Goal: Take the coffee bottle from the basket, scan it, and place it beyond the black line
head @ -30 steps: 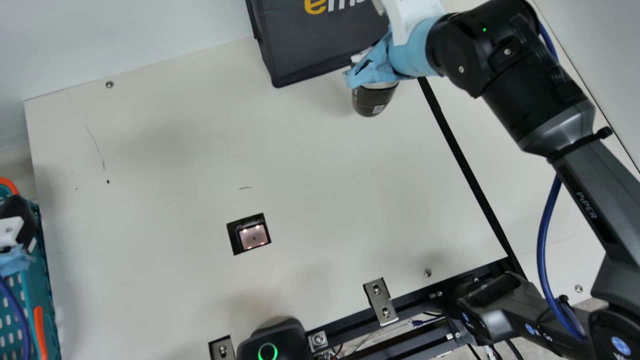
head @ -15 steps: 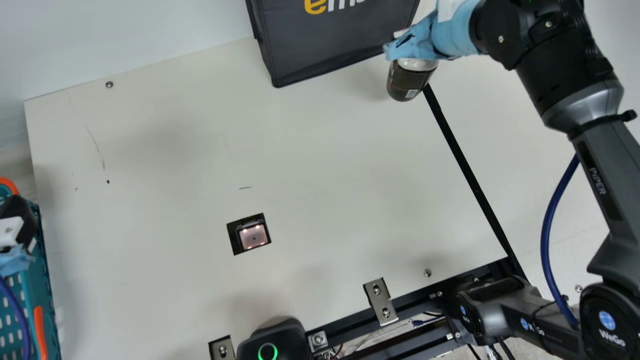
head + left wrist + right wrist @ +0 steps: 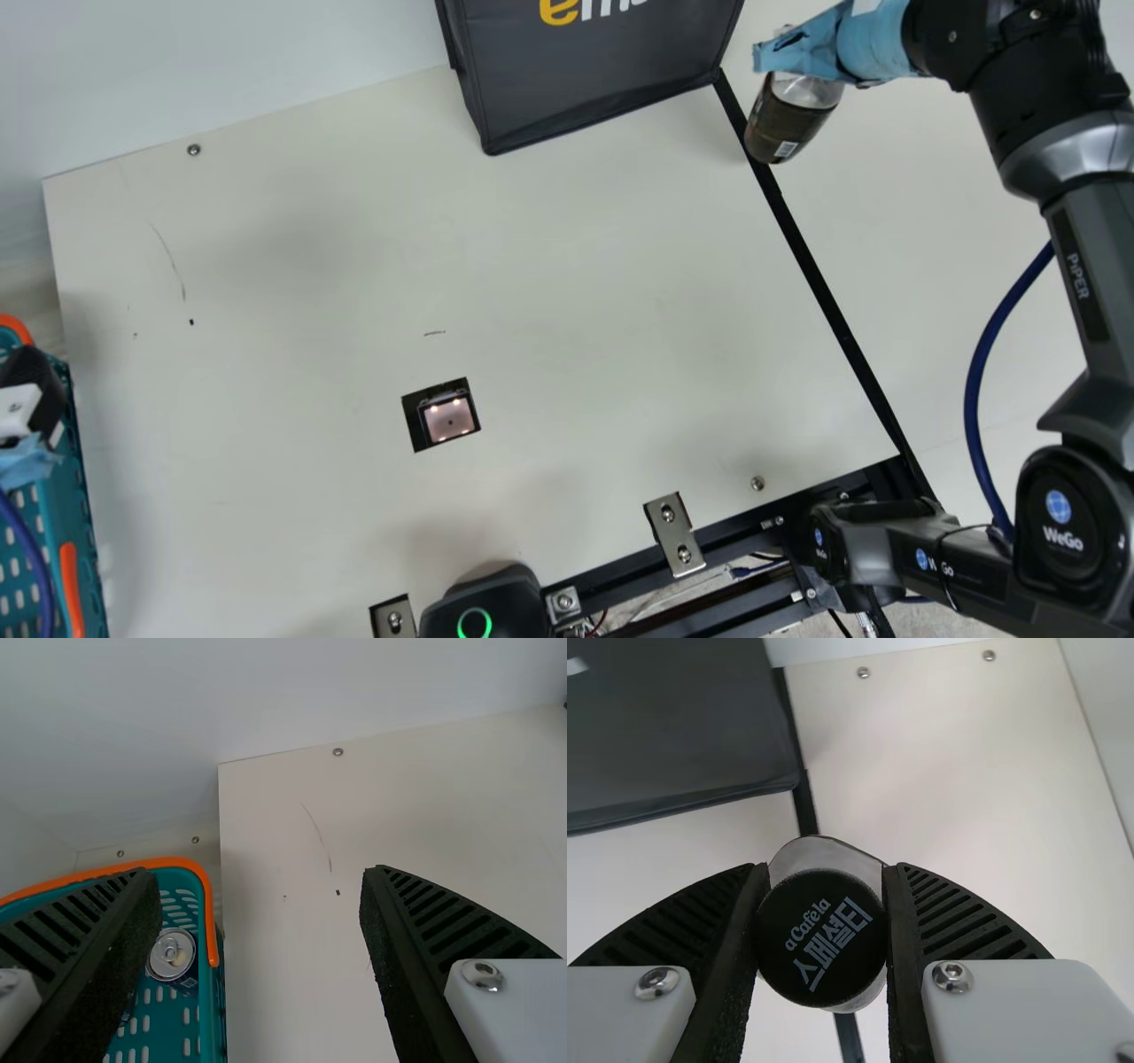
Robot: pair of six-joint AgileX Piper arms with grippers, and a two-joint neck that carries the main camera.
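Coffee bottle in R grip, over the line nr tabletop's far edge

R gripper (image 3: 825, 870) has fingers closed on the coffee bottle (image 3: 791, 124) up by the cap (image 3: 822, 939); bottle hangs tilted over/beside the black line (image 3: 833, 301), toward the tabletop's (image 3: 576, 266) far R corner, nr the dark bag (image 3: 585, 71). L gripper (image 3: 260, 875): fingers apart, nr basket (image 3: 209, 904).

Handling (judged): prob. mod. weight if full, fairly stiff, smooth clear walls may slip. Neck/cap hold OK, but base can swing; upright it b4 release. Lower body = steadier hold, but covers label/code.
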